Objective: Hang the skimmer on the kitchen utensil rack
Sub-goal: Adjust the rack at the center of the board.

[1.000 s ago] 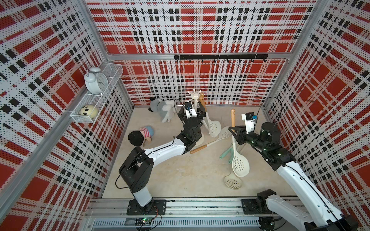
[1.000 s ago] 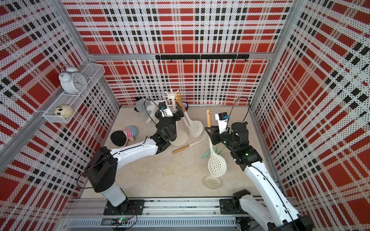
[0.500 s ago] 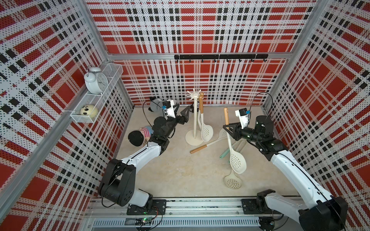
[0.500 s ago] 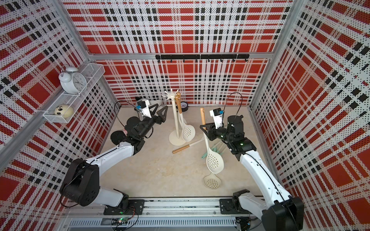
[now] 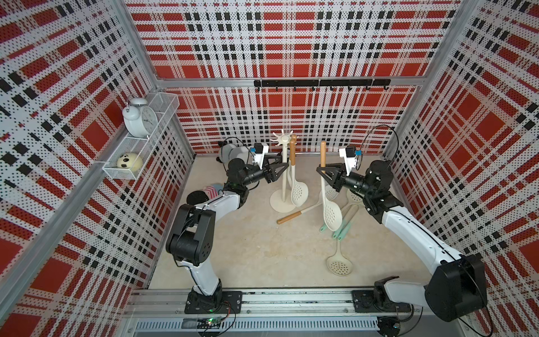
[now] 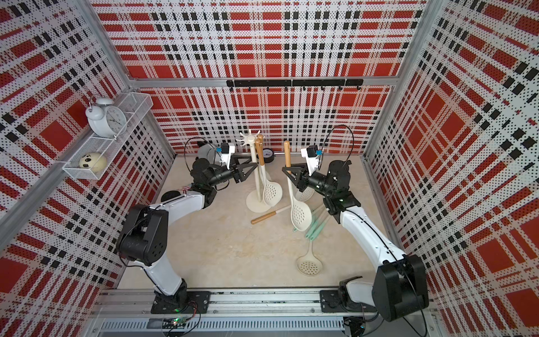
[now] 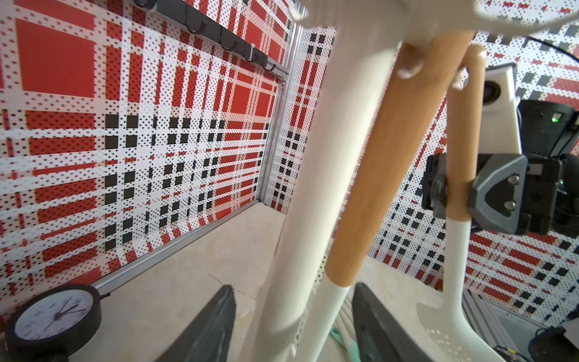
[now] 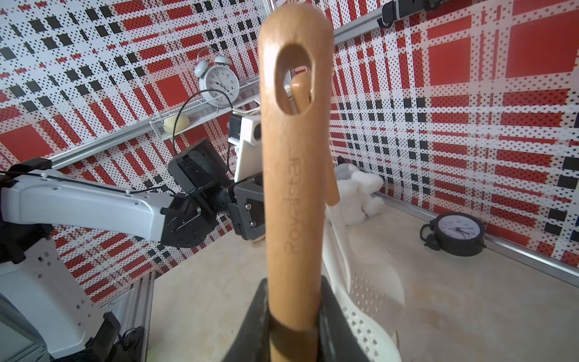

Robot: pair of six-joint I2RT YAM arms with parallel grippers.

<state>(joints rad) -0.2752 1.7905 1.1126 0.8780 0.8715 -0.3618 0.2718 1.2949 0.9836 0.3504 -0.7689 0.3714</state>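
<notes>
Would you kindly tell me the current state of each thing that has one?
kitchen utensil rack: upright, two utensils on it
hung skimmer: hanging from the rack, head down
held skimmer: upright, handle up
right gripper: shut on held skimmer
left gripper: open, jaws astride rack pole
loose wooden-handled skimmer: lying flat

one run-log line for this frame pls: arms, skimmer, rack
phase: pre-hang | right gripper: shut on held skimmer, upright beside rack | left gripper: open astride rack pole | hung skimmer: on rack crown
</notes>
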